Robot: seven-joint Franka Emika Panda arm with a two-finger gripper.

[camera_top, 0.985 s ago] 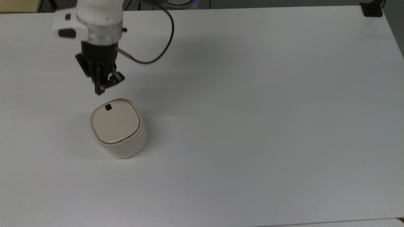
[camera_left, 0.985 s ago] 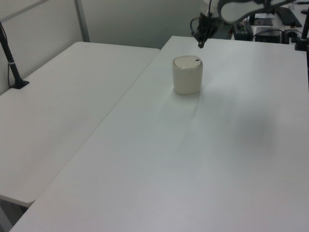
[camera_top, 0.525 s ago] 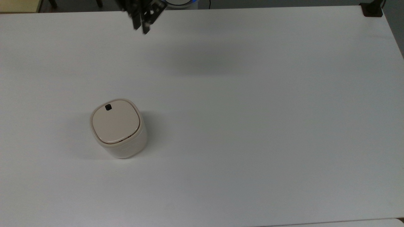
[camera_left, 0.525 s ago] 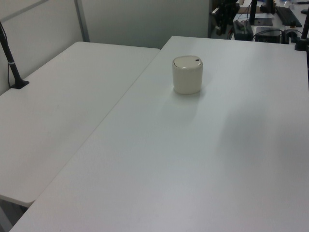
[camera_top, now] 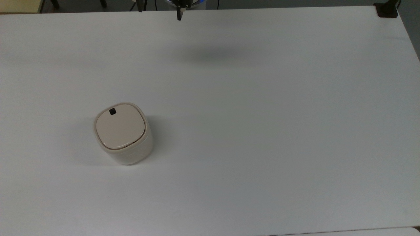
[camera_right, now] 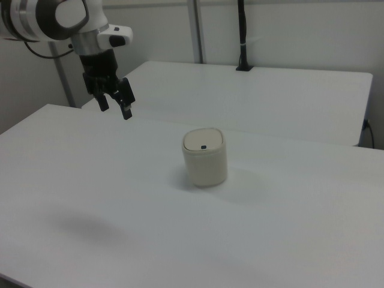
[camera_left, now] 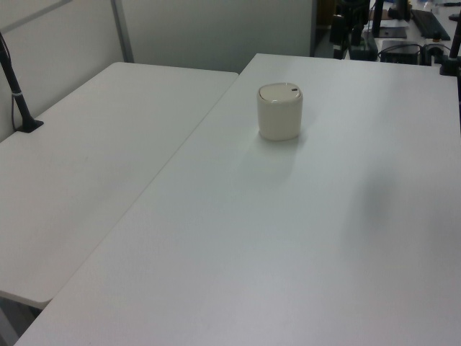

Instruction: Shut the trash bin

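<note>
The trash bin is a small cream-white rounded-square tub standing upright on the white table, toward the top view's left. Its beige lid lies flat on the rim, with the black square button at the far edge. The bin also shows in the left view and the right view. My gripper hangs in the air well away from the bin, to the right view's upper left, open with nothing between its fingers. In the top view its fingertips poke in at the top edge.
A second white table adjoins this one along the left view's left. A black post is clamped to its far side, seen too in the right view. A black clamp sits at the top view's upper right corner.
My gripper has drawn away from just behind the bin, moving up and to the top view's right until only its fingertips remain at the top edge. The bin has not moved.
</note>
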